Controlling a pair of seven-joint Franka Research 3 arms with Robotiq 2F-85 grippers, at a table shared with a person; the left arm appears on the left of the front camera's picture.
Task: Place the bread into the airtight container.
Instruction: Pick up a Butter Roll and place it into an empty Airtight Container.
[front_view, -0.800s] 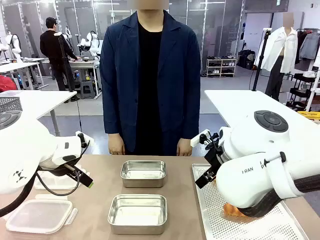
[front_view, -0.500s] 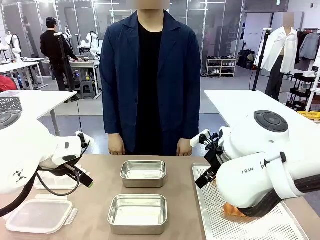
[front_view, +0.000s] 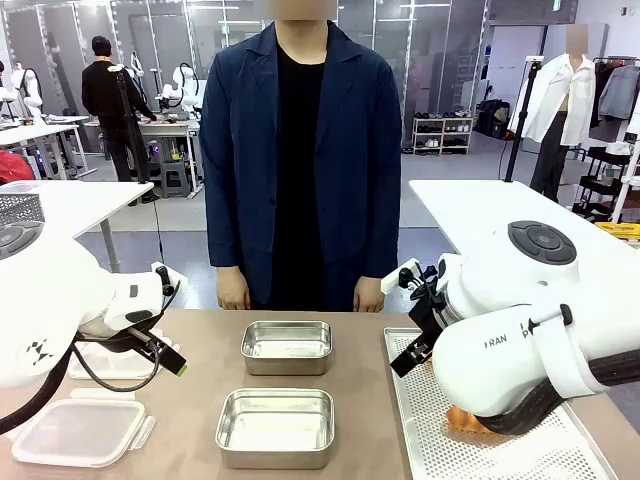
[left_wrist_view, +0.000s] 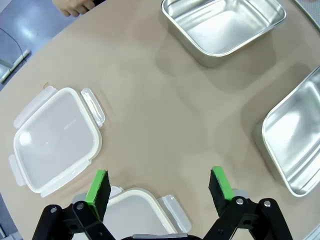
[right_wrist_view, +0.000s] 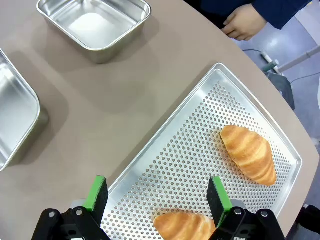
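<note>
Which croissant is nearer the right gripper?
The croissant cut by the picture's bottom edge, framed by the right gripper's fingers; the other croissant lies farther up the tray.

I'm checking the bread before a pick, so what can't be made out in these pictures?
Front view: bread on the tray, mostly hidden behind the right arm.
Right wrist view: nearer bread, cut off by the bottom edge.
Left wrist view: nearer lid, cut off by the bottom edge.

The right arm (front_view: 520, 352) has the letters "FRAN" on its white casing, the rest hidden.
</note>
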